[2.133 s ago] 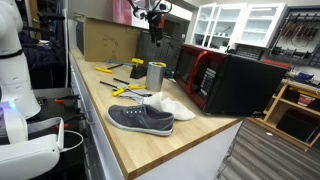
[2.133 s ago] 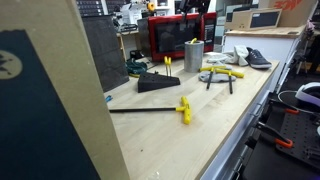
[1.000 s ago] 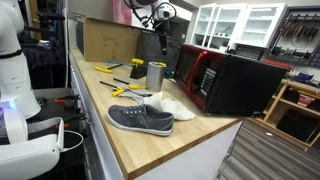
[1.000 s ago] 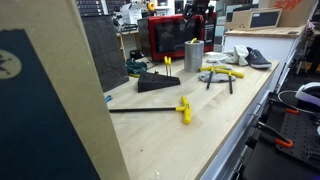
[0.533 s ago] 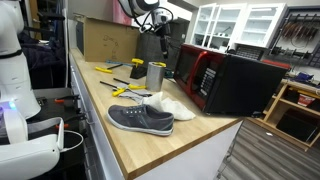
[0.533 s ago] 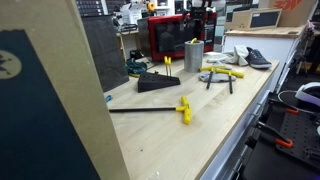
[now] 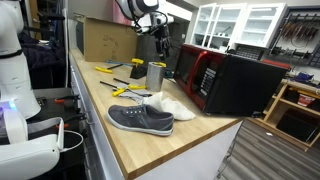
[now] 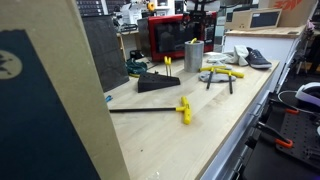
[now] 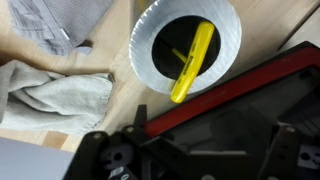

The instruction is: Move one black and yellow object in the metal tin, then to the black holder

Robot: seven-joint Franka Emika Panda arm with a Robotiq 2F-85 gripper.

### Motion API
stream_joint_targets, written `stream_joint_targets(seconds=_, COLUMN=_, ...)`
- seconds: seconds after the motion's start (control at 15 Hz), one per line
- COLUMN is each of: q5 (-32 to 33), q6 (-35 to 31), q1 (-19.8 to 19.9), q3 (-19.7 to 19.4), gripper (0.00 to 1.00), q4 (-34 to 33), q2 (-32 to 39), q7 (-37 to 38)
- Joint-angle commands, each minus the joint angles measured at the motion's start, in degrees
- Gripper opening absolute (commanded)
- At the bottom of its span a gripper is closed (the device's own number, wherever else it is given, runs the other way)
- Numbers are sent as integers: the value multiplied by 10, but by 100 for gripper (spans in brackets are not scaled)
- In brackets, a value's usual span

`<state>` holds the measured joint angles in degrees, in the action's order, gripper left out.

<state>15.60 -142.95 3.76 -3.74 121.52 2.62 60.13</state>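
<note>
- A long wooden bench top (image 7: 118,142) is seen in both exterior views, with cabinets and shelving behind it.
- The metal tin (image 7: 155,76) is stood upright on the bench. In an exterior view a red and black box (image 7: 215,82) is placed near it at 3 o'clock, and a grey shoe (image 7: 140,119) and a white cloth (image 7: 170,106) are found toward 6 o'clock.
- The gripper (image 7: 160,47) is held above the tin, apart from it. Its jaws are parted.
- In the wrist view a black and yellow tool (image 9: 192,62) is seen inside the tin, with its yellow handle rested on the rim at about 6 o'clock.
- The black holder (image 8: 157,85) is set on the bench apart from the tin, at about 8 o'clock of it in an exterior view. Two yellow-handled tools are stood upright in it.
- Another yellow-handled tool (image 8: 183,108) is laid flat on the wood, at 5 o'clock of the holder.
</note>
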Motion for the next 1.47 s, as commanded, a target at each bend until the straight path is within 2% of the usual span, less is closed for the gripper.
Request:
stream_joint_targets(seconds=0.0, q5=9, q6=3, q1=-4, q3=-7, gripper=100, q4=7, q2=-6, q7=49)
stream_joint_targets(seconds=0.4, q5=9, q6=-13, q1=-9, q3=-4, gripper=100, q4=25, q2=-5, q7=86)
stream_joint_targets(seconds=0.93, q5=-11, q6=-8, q1=-21, q3=2, gripper=100, q4=16, q2=10, q7=122)
stream_joint_targets(seconds=1.0, q5=-14, q6=-7, q1=-21, q3=1, gripper=75, q4=15, q2=12, q7=122)
stream_joint_targets(seconds=1.07, q5=-16, q6=-6, q1=-21, q3=0, gripper=74, q4=15, q2=13, q7=122)
stream_joint_targets(seconds=1.13, q5=-19, q6=-5, q1=-21, q3=0, gripper=68, q4=14, q2=15, q7=122)
stream_joint_targets(seconds=1.4, q5=-22, q6=-3, q1=-20, q3=-3, gripper=35, q4=13, q2=15, q7=123)
